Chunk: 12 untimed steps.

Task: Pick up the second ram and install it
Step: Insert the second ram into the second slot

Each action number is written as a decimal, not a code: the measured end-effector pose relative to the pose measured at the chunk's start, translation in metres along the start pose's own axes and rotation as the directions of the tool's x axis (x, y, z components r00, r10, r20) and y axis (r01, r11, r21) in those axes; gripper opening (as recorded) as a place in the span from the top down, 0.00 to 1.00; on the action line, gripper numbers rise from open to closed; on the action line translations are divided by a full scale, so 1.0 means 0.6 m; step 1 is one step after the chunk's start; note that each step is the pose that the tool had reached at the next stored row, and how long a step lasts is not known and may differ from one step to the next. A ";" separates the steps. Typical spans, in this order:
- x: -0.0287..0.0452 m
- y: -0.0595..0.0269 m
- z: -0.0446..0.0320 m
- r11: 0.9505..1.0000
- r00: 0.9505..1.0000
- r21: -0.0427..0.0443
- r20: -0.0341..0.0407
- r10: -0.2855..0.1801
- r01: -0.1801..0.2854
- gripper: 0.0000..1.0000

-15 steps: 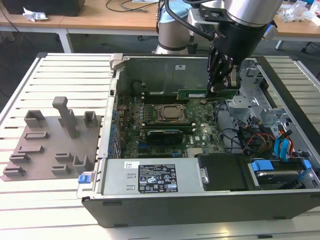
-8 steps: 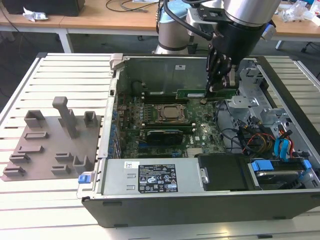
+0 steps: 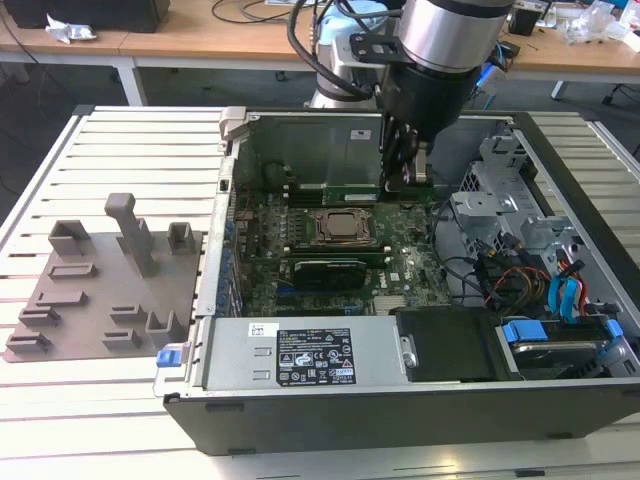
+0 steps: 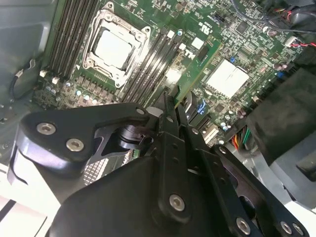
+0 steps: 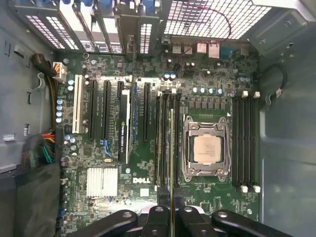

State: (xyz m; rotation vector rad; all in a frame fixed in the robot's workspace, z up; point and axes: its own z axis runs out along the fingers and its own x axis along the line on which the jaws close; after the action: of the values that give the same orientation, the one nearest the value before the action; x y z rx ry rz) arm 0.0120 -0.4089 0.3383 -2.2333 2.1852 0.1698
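exterior view: high, angled down on open computer case (image 3: 400, 425) | first wrist view: close, straight down on motherboard (image 5: 140, 165) | second wrist view: closer, slanted | shared by all: processor socket (image 3: 343, 228) (image 5: 206, 149) (image 4: 114, 45)

The white slatted table (image 3: 130, 150) carries an open computer case (image 3: 400, 412) at centre, with a grey fixture plate (image 3: 95, 300) at nine o'clock.

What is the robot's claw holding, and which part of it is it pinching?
The gripper holds the second ram, a thin green stick, over the motherboard. Its fingers pinch the stick's two flat sides.
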 end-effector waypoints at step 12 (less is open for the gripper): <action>0.003 -0.003 0.039 1.000 1.000 0.000 0.000 0.000 0.000 0.86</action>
State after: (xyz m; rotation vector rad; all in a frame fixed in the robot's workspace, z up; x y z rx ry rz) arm 0.0120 -0.4089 0.3145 -2.2333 2.1853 0.1697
